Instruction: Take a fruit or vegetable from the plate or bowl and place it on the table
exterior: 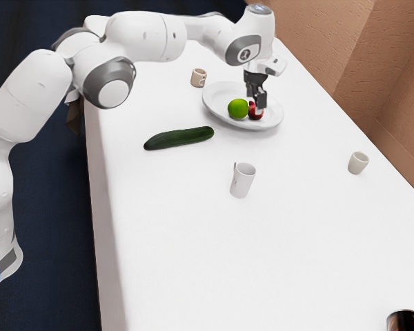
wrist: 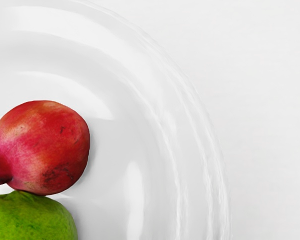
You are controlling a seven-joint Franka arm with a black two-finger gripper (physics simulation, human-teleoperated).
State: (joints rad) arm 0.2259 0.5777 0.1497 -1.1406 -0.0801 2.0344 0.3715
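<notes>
Just below the pincer [exterior: 257, 102], on the plate [exterior: 217, 105], sits a red pomegranate [wrist: 45, 145] w/ a darker crown, up against a green fruit [wrist: 32, 220]. Both fruits, i.e. the task's things, are on the plate, w/ nothing seen in the pincer's hold; can't tell how far open it is. Plate is on the white worktop [exterior: 186, 262].

Relative to the pincer, per ext. view: dark green cucumber [exterior: 179, 138] lies off the plate, toward the exterior view's left & nearer the camera. Beige mug [exterior: 197, 78] is also on that side, nr the plate's rim. White mug [exterior: 242, 181] stands nearer the camera than the pincer, w/ its handle toward the exterior view's left. Pale cup [exterior: 357, 163] is well apart, toward the exterior view's right. Dark can [exterior: 404, 323], partly cut off, is farthest from the pincer, at the lower right corner.
</notes>
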